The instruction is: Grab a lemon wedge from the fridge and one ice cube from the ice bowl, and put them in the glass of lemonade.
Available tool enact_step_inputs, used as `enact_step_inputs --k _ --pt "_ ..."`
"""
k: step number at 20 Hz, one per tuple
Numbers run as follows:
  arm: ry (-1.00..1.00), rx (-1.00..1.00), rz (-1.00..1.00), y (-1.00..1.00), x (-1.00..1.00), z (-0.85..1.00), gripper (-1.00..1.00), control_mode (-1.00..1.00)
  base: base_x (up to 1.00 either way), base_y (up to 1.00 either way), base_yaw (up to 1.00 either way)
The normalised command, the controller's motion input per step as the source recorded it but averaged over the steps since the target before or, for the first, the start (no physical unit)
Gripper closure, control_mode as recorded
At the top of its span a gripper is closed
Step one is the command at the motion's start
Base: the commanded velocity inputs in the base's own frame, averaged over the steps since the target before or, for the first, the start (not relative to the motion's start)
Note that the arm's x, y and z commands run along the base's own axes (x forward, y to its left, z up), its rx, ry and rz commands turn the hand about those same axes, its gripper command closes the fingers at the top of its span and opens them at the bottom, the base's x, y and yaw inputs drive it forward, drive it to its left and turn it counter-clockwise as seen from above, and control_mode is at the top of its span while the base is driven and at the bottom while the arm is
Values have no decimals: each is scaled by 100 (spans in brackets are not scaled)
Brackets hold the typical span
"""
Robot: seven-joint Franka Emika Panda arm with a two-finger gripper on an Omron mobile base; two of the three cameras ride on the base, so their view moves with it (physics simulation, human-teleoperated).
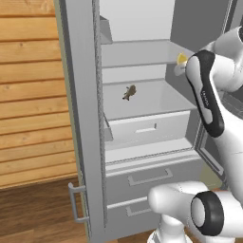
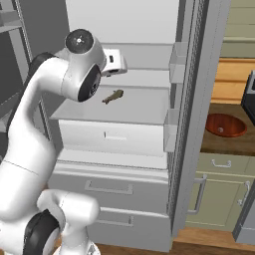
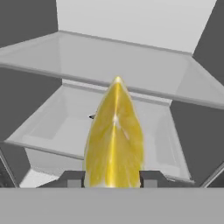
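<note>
One lemon wedge (image 3: 114,138) stood upright between the gripper's (image 3: 111,178) two dark fingertips (image 3: 73,178), clamped on either side, its point toward the open fridge (image 1: 85,118). In the left base view a sliver of the same yellow wedge (image 1: 182,58) showed beside the arm, level with an upper shelf. One small brown item (image 2: 113,96) lay on the middle shelf. On the wooden counter (image 2: 219,142) to the right sat one reddish-brown sink basin (image 2: 226,124). Two lower drawers (image 1: 147,178) were closed.

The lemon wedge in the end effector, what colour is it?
Bright yellow; the lemon wedge shows best in the hand view.
</note>
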Motion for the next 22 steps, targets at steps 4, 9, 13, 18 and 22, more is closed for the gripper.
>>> enact_step_inputs --k 4,9,13,18,22 --pt "18 -15 0 0 -100 3 100 -100 0 0 0" --pt "15 -4 0 0 -100 1 100 -100 0 0 0" --pt "3 0 -1 0 -100 0 100 -100 0 0 0" --pt "0 7 -12 0 -100 -13 100 -100 0 0 0" --pt "0 7 -21 7 -99 -21 100 -100 0 0 0"
